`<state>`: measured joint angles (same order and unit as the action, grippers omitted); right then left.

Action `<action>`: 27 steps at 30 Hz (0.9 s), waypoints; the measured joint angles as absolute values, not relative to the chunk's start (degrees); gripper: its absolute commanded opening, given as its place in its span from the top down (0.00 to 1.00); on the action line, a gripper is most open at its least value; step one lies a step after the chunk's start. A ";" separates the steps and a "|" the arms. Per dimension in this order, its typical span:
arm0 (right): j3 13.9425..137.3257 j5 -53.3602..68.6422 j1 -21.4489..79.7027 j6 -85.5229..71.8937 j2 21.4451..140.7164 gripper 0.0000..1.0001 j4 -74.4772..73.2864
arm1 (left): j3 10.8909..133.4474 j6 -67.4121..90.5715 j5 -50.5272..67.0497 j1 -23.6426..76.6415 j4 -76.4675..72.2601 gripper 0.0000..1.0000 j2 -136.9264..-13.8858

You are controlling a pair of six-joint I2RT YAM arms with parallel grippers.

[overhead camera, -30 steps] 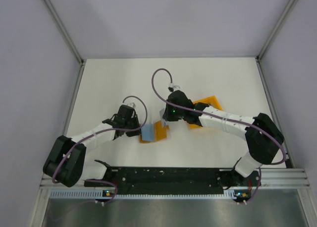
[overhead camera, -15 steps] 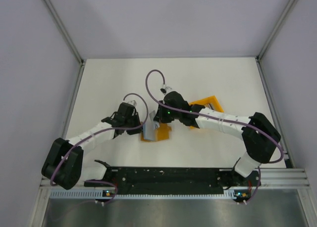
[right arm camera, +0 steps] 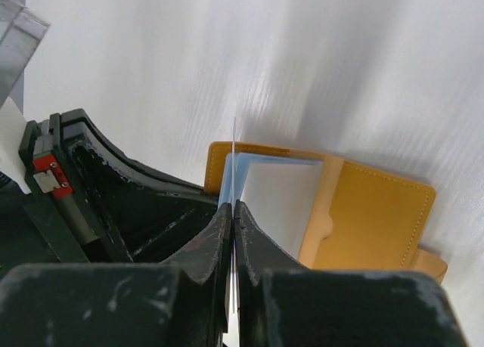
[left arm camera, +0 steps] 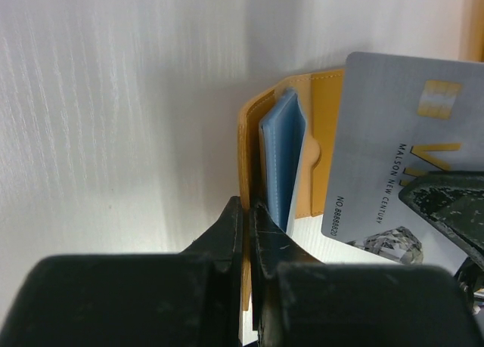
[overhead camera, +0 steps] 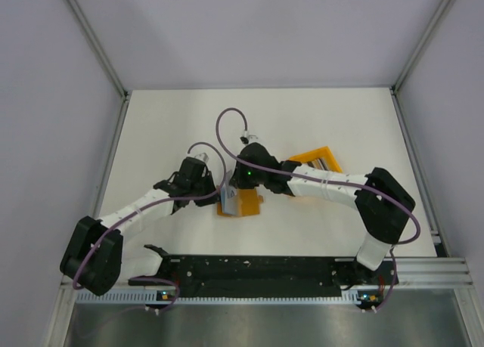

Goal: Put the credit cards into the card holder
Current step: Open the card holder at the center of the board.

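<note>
The mustard card holder [overhead camera: 246, 204] lies open on the white table, its blue-grey lining [left arm camera: 281, 150] showing. My left gripper [left arm camera: 248, 208] is shut on the holder's left flap [left arm camera: 245, 147] and holds it upright. My right gripper [right arm camera: 234, 206] is shut on a grey credit card [left arm camera: 401, 150], which appears edge-on [right arm camera: 234, 154] in the right wrist view, just above the lining pocket [right arm camera: 280, 203]. From above, the two grippers [overhead camera: 214, 193] [overhead camera: 231, 186] meet at the holder's left edge. The other credit cards are not clearly visible.
An orange plastic bin [overhead camera: 318, 153] stands right of the holder, under the right forearm. The black base rail [overhead camera: 249, 267] runs along the near edge. Grey walls close in the white table [overhead camera: 174, 128] on three sides.
My right gripper has carried the card leftward, from over the holder's right part to the holder's left edge. The left gripper has stayed on the flap, which now stands more upright.
</note>
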<state>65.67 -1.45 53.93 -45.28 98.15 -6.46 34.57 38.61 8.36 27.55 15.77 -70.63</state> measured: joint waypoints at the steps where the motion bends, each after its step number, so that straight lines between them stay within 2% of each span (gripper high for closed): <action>1: 65.93 -2.07 54.33 -45.63 98.24 1.00 -6.28 | 34.57 38.70 8.36 27.55 15.79 1.00 -70.59; 13: 68.38 -8.67 55.40 -49.63 100.60 1.00 -5.48 | 34.57 39.31 8.40 27.59 15.88 1.00 -70.00; 27: 68.79 -10.74 55.44 -50.04 101.91 1.00 -6.09 | 34.57 39.53 8.58 27.62 15.88 1.00 -69.84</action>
<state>68.79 -10.74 55.44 -50.04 101.91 -6.09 34.57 39.53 8.58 27.62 15.88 -69.84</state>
